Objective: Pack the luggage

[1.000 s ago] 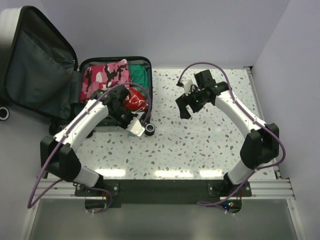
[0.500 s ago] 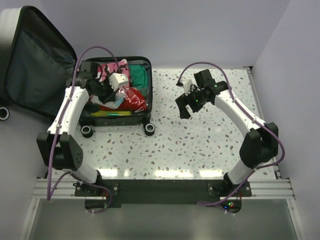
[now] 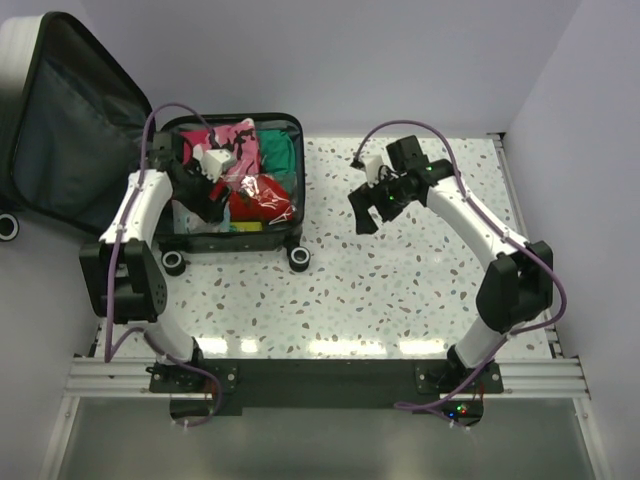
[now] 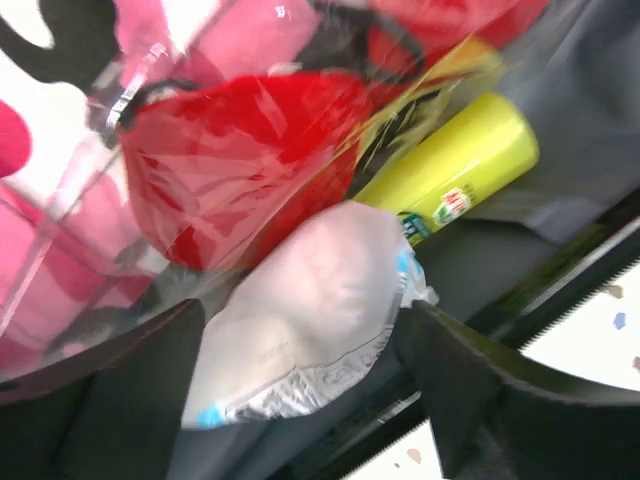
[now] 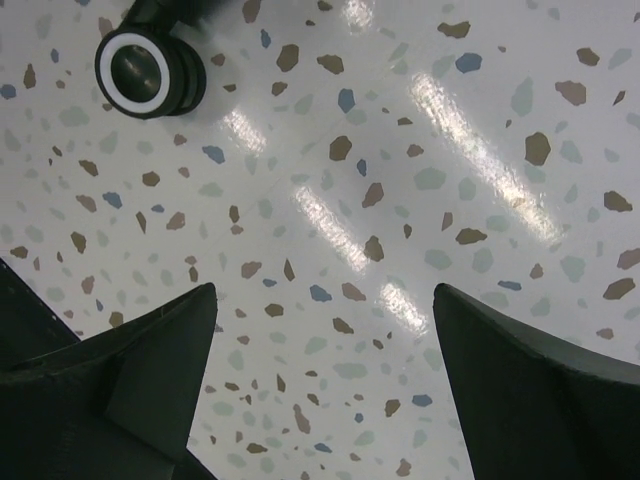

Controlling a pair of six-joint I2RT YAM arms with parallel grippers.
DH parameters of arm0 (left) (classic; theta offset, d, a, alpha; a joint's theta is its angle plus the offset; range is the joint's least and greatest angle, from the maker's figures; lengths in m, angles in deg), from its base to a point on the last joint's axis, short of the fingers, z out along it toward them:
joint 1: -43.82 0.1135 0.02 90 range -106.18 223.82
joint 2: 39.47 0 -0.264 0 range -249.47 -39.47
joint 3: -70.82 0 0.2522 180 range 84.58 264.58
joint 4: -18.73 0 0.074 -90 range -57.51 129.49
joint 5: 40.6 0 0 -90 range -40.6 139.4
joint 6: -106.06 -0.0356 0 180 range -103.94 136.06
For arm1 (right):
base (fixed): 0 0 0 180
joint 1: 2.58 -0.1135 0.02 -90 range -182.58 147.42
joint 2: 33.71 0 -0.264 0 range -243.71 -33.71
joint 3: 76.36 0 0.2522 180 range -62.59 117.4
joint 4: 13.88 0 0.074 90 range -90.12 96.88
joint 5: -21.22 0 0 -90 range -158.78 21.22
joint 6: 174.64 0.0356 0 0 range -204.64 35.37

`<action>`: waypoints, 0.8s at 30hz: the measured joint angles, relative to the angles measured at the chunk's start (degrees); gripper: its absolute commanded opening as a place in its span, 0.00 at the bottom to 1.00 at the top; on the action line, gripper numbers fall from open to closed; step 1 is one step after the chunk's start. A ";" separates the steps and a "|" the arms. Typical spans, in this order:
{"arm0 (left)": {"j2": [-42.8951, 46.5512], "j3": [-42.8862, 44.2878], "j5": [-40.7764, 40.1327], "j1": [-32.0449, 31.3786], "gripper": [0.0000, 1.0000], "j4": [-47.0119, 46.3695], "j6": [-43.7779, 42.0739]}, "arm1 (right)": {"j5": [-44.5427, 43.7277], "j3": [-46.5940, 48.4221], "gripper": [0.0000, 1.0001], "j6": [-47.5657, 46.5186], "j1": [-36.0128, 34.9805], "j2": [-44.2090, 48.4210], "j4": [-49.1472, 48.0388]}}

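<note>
Luggage (image 3: 238, 239) sits at far-left of the tabletop (image 3: 400, 290), open, base lying flat. Lid (image 3: 70, 130) is hinged out to the left w/ dark grey lining showing. Black wheels run along the near side of the base. One wheel (image 5: 150, 68) also shows top-left in the right wrist view.

Base is full:
- pink camo cloth (image 3: 238, 135) at the far side
- green cloth (image 3: 282, 150) in the far-right corner
- red item in clear plastic bag (image 3: 262, 195) mid-right
- yellow-green tube (image 4: 455, 165) lying by the near wall
- white packet (image 4: 300, 300) just beside the tube, up against the red bag

Left arm (image 3: 140, 210) comes in over the left side of the base. Left gripper (image 4: 305, 325) is down inside the base, jaws spread wide, one finger on each side of the white packet. The packet lies btw them on the lining. Can't tell if the fingertips touch it. Left wrist view is blurry, so label text on the tube is unreadable.

Right arm (image 3: 470, 215) curves in from the right. Right gripper (image 5: 322, 298) hangs over bare tabletop right of the luggage, not touching it, near the front-right wheel. Jaws wide, nothing btw them, only the speckled surface below.
</note>
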 measured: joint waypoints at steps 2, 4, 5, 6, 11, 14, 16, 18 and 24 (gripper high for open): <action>1.20 1.01 0.92 -0.02 1.00 0.26 1.40 | 0.61 0.85 0.92 1.29 0.00 -0.83 -0.92; 2.69 3.63 1.68 -0.07 1.00 -0.07 3.63 | 1.79 2.27 0.91 3.10 0.00 -2.40 -2.84; 3.72 4.81 1.79 -0.07 1.00 -0.57 4.55 | 2.16 2.91 0.91 4.13 0.00 -3.26 -4.11; 4.68 5.75 1.70 -0.07 1.00 -1.01 5.35 | 2.60 3.50 0.91 5.14 0.00 -3.91 -5.18; 12.63 10.73 -6.93 -0.55 1.00 -6.56 12.68 | 3.17 9.92 0.89 13.29 -0.13 -10.19 -12.02; 15.41 16.50 -16.04 -1.25 1.00 -9.97 15.41 | 2.97 15.04 0.89 19.06 -0.61 -14.69 -15.80; 16.17 20.13 -22.95 -1.90 1.00 -12.04 15.65 | 2.84 17.94 0.89 22.77 -1.22 -17.31 -18.29; 16.63 22.53 -29.53 -2.36 1.00 -14.10 15.15 | 2.95 19.19 0.88 25.90 -2.08 -18.49 -20.85; 18.51 20.81 -50.29 -2.43 1.00 -22.75 5.88 | 4.00 21.70 0.87 32.52 -5.75 -18.80 -27.06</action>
